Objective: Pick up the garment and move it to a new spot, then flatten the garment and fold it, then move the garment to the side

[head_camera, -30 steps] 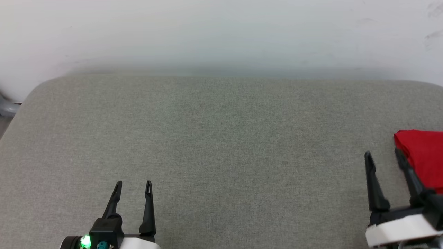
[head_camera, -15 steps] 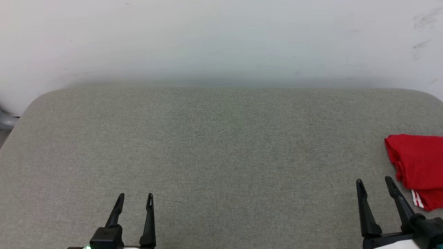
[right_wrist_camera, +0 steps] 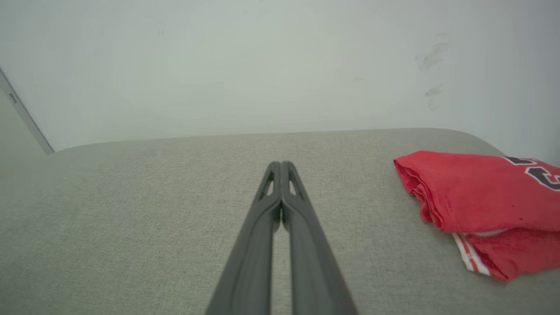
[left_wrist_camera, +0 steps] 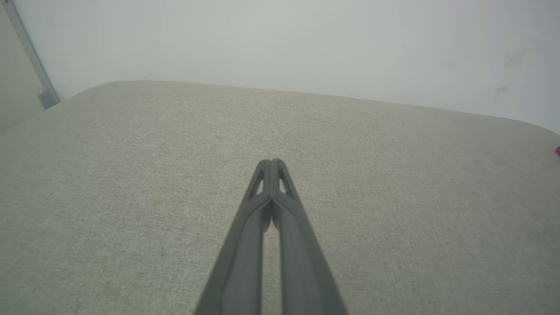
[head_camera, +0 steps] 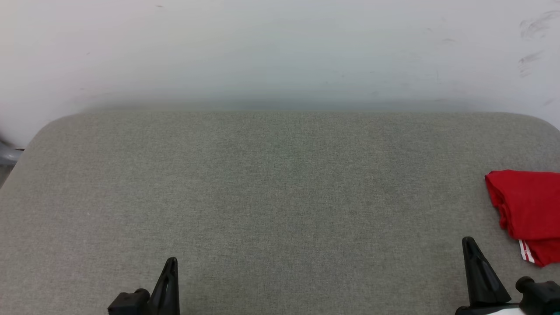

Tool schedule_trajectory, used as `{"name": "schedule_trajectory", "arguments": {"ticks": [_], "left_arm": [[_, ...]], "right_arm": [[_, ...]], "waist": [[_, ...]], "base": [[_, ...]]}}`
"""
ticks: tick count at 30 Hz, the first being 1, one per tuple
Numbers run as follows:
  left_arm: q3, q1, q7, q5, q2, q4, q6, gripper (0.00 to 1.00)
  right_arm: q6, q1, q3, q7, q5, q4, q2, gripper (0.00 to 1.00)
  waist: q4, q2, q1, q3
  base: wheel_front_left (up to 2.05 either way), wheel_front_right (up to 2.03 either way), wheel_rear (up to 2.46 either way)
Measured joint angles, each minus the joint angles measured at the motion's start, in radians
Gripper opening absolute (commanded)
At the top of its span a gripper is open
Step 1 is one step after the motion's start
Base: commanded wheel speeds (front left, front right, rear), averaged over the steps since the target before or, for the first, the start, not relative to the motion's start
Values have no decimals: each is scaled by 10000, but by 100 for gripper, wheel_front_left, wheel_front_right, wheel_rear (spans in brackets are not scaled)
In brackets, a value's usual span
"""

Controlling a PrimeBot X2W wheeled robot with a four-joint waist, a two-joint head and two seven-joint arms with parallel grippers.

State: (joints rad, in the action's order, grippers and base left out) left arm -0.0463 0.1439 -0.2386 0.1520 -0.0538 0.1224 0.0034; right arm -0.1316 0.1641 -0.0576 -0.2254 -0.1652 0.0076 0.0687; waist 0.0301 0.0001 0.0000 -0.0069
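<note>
Jaws both closed, empty | garment (right_wrist_camera: 477, 192) right of them | right wrist: black lettering (right_wrist_camera: 541, 177)

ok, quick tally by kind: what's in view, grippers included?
Garment: 1
Grippers: 2, left gripper and right gripper, both shut
Pad: 1
Total: 4

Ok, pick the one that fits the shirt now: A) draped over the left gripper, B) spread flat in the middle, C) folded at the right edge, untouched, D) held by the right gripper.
C: the shirt lies folded at the surface's right edge, clear of the shut right gripper.
</note>
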Motion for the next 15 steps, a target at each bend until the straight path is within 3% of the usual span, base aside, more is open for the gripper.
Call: {"name": "schedule_trajectory", "arguments": {"ticks": [15], "left_arm": [[291, -407, 690, 2907, -2, 259, -265, 0]], "right_arm": [[0, -455, 48, 531, -3024, 485, 40, 0]], "waist": [[-39, 0, 0, 13]], "base": [[0, 0, 0]]}}
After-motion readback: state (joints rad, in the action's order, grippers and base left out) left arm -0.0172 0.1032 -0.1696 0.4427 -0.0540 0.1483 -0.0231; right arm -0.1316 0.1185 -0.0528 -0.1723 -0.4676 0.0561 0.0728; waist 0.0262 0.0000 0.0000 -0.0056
